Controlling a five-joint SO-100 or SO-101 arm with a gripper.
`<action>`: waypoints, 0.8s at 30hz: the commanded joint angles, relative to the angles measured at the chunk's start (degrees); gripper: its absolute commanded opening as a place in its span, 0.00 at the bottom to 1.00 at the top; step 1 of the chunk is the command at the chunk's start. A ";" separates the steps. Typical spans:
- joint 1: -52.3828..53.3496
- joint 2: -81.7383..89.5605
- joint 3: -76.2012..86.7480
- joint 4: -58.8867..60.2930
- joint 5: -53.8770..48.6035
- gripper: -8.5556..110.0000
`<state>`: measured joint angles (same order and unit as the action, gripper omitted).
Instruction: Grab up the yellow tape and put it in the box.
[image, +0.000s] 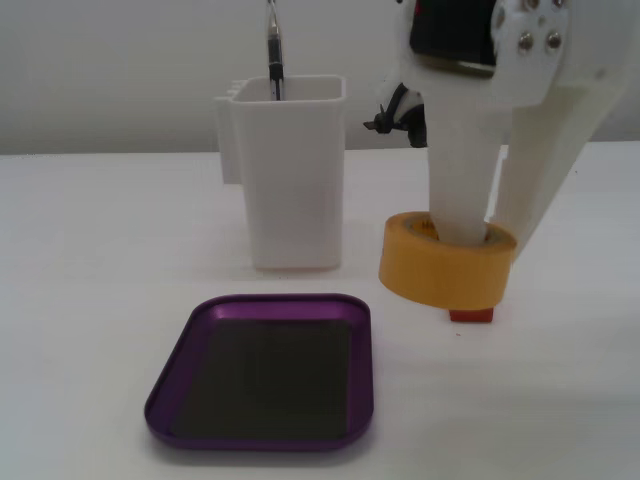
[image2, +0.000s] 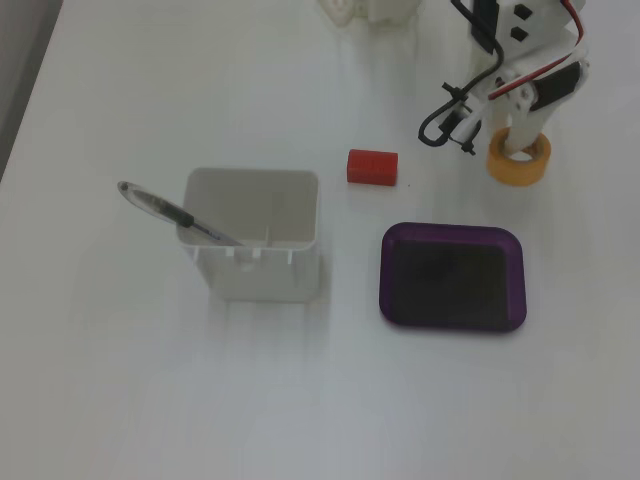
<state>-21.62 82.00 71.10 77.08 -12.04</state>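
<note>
The yellow tape (image: 440, 272) is a thick yellow-orange roll at the right in a fixed view, slightly tilted. My gripper (image: 488, 236) comes down from above. One white finger (image: 458, 180) goes into the roll's hole and the other stands outside behind its wall, so the jaws are shut on the wall. The roll's lower edge seems a little off the table. In the top-down fixed view the tape (image2: 538, 170) and gripper (image2: 520, 148) are at the upper right, just above the purple box (image2: 385, 275). The box (image: 190, 345) is empty.
A tall white container (image: 295, 190) with a pen (image: 274, 55) stands behind the box; it also shows in the top-down fixed view (image2: 260, 270). A small red block (image2: 372, 166) lies between container and tape; it peeks out below the roll (image: 471, 315).
</note>
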 joint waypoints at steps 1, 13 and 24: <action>2.72 0.53 -2.55 -4.39 5.10 0.07; 10.81 0.35 -1.76 -18.54 11.51 0.07; 10.02 -13.18 -2.46 -18.46 11.69 0.07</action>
<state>-11.07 70.22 71.02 58.97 -0.79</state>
